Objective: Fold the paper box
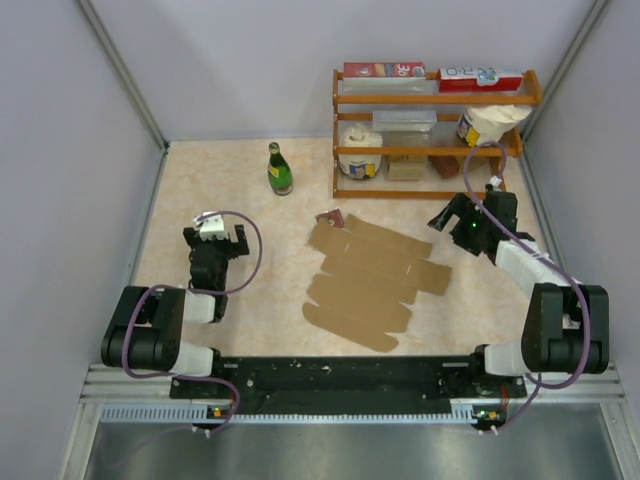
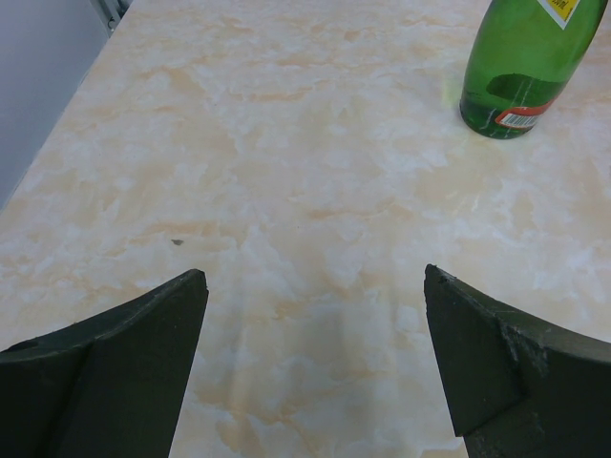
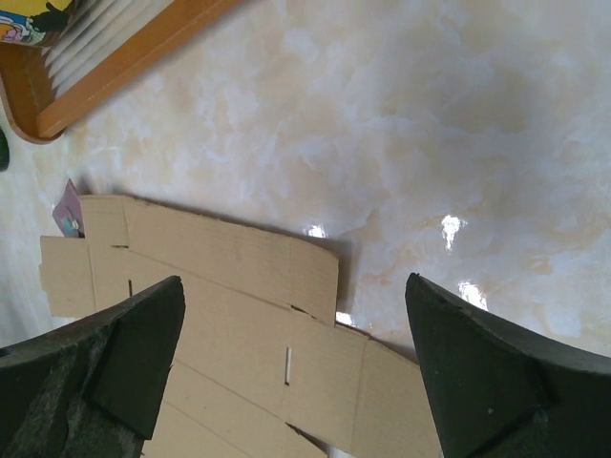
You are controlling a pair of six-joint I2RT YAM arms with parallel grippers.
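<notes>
The paper box [image 1: 370, 285] lies unfolded, a flat brown sheet at the middle of the table [image 1: 200, 180]. The right gripper [image 1: 458, 216] is near the sheet's right end, toward the table's right edge, its fingers spread wide with nothing held. The left gripper [image 1: 214, 243] is near the left edge, well apart from the sheet, also spread wide over bare table. A green bottle [image 1: 279, 169] stands toward the far edge, left of a wooden rack [image 1: 436, 100] in the far right corner; a small dark-red card [image 1: 331, 217] lies at the sheet's far end
</notes>
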